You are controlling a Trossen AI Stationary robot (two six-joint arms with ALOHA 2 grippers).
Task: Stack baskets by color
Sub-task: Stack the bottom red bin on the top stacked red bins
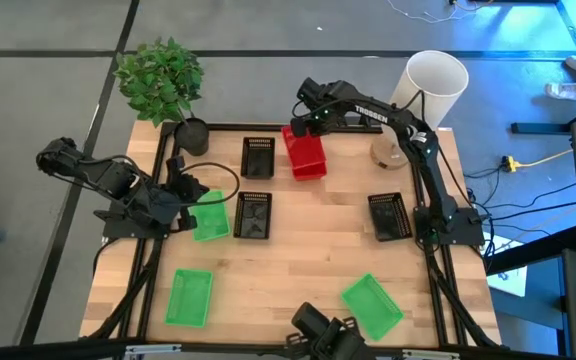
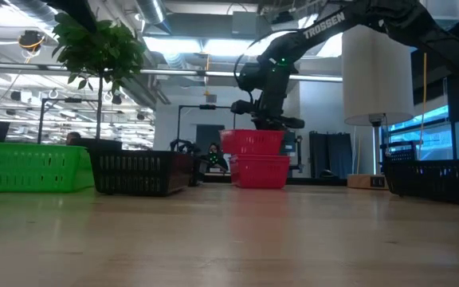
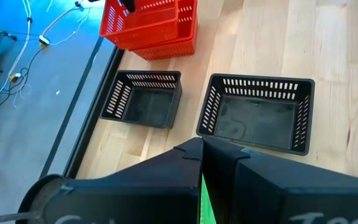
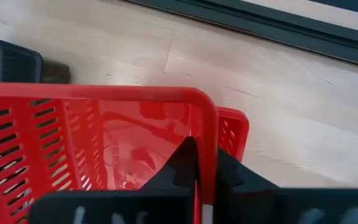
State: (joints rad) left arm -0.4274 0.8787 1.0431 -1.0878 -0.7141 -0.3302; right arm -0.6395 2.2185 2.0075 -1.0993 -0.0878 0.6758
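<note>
Two red baskets [image 1: 304,152] nearly nested: my right jaws [image 1: 293,131] pinch the upper one's rim; I should square it before releasing. Left jaws [image 1: 184,192] hover shut and empty above a green basket [image 1: 210,216].

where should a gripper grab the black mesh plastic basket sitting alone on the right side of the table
Judging by its pose, the black mesh plastic basket is best taken by a short-end rim wall, coming straight down from above. It sits upright and open-topped, so one finger can go inside and one outside the thin wall. It stands apart from the other baskets, with bare wooden table all around, and the right arm's base is next to it.
</note>
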